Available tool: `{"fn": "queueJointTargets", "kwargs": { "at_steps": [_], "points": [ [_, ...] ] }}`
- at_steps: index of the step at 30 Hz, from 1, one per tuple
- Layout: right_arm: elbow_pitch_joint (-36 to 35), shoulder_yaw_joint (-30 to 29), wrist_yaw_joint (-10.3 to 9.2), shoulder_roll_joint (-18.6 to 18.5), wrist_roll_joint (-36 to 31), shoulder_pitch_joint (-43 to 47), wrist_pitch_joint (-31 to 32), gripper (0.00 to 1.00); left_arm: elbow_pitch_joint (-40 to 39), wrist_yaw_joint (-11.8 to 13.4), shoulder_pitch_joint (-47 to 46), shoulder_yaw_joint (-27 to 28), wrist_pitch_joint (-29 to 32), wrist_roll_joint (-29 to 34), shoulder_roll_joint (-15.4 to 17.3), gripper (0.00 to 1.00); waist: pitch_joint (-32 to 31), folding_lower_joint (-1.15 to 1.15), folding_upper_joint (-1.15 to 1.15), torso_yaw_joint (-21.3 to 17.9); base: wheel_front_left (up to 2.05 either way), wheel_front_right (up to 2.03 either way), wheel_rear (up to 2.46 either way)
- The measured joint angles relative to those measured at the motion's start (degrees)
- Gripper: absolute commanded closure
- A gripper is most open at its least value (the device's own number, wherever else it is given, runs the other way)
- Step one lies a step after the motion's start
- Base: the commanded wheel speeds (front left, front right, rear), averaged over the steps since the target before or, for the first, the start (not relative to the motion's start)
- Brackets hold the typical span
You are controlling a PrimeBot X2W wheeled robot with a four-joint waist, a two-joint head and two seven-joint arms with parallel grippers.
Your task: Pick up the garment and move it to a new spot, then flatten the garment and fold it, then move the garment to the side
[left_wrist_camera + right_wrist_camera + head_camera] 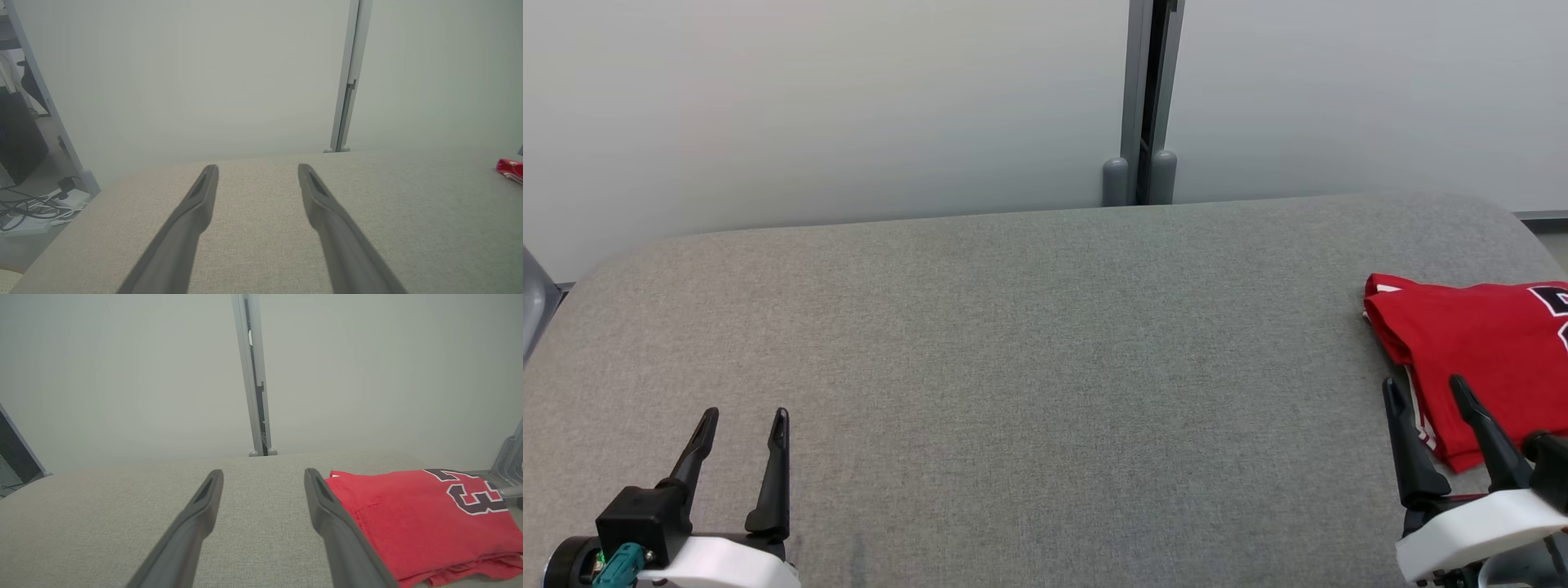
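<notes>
the left gripper (pixel 747 414) hovers over bare grey desk (pixel 1045 327), jaws spread wide and empty. the right gripper (pixel 1423 382) is the same, jaws apart, holding nothing. the red garment (pixel 1478 343) lies in a folded stack just ahead and right of the right jaws, near the desk's edge. it looks already folded and set aside, so little seems left.

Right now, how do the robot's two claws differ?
The left claw hovers over bare grey tabletop, far from the folded red jersey; the right claw is close beside that jersey. The left claw leans right in the head view; the right claw leans left. Both are open and empty.
</notes>
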Motion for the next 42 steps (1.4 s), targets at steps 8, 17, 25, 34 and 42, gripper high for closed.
{"fn": "queueJointTargets", "kwargs": {
  "at_steps": [8, 17, 25, 34, 42],
  "points": [
    [-0.19, -0.19, 0.0, 0.34, -0.05, 0.54, 0.12, 0.0, 0.16, 0.29, -0.01, -0.14, 0.41, -0.45, 0.19, 0.0, -0.15, 0.0, 0.0, -0.14, 0.0, 0.0, 0.0],
    [-0.14, -0.05, 0.0, 0.55, 0.01, 0.54, 0.13, 0.0, 0.26, 0.54, -0.01, -0.35, 0.49, -0.69, 0.35, 0.0, -0.28, 0.0, 0.0, -0.29, 0.0, 0.0, 0.0],
    [-0.03, 0.04, 0.0, 0.63, 0.04, 0.54, 0.15, 0.0, 0.58, 0.89, -0.03, -0.51, 0.66, -1.11, 0.49, 0.0, -0.31, 0.0, 0.0, -0.44, 0.0, 0.0, 0.0],
    [0.16, 0.42, 0.0, 0.65, 0.04, 0.54, 0.24, 0.0, 0.94, 1.02, -0.09, -0.87, 0.67, -1.48, 0.75, 0.0, -0.28, 0.0, 0.0, -0.53, 0.0, 0.0, 0.0],
    [0.22, 0.59, 0.0, 0.56, 0.02, 0.54, 0.31, 0.0, 1.18, 1.45, -0.18, -1.1, 0.65, -1.49, 1.09, 0.0, -0.11, 0.0, 0.0, -0.41, 0.0, 0.0, 0.0]
  ]
}}
